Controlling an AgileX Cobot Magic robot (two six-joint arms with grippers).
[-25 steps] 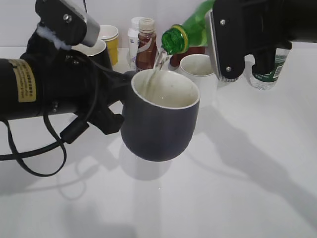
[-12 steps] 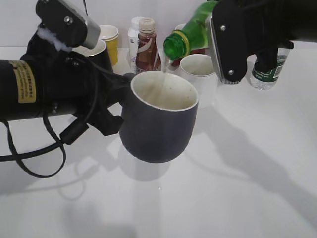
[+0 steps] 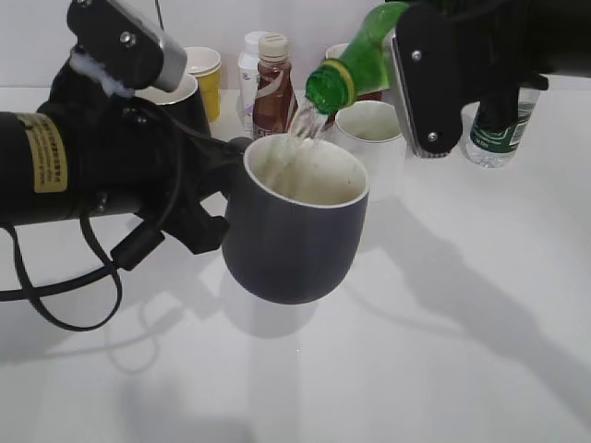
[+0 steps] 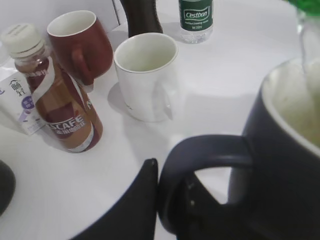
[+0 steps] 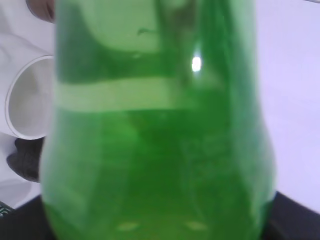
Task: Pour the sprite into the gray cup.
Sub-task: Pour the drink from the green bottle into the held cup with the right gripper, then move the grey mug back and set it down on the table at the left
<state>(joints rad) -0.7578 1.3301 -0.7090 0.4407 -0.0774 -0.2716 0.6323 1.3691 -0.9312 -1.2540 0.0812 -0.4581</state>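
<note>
While your left arm reaches in level from the left of the exterior view, its left gripper [image 3: 217,198] is pinched on the loop handle of the gray cup [image 3: 294,221], holding the mug upright and lifted clear of the white table [image 3: 443,351], with its shadow on the surface below. Your right arm comes in high from the upper right, and the right gripper [image 3: 420,78] is clamped around the body of the sprite [image 3: 355,65], which is tipped neck-down to the left so its open mouth sits just above the cup's far rim. A thin clear stream runs from that mouth into the cup's off-white inside. In the right wrist view the green bottle fills nearly the whole frame, so you can see only a little of the dark fingers at the bottom corners there; the grip is judged from the exterior view. Behind the cup stand a white mug [image 4: 146,75], a dark red mug [image 4: 80,42], a brown coffee bottle [image 4: 57,100] with a cream cap, a yellow cup [image 3: 205,78] and a small clear water bottle [image 4: 196,17] with a green label, all resting on the table against a pale wall.
</note>
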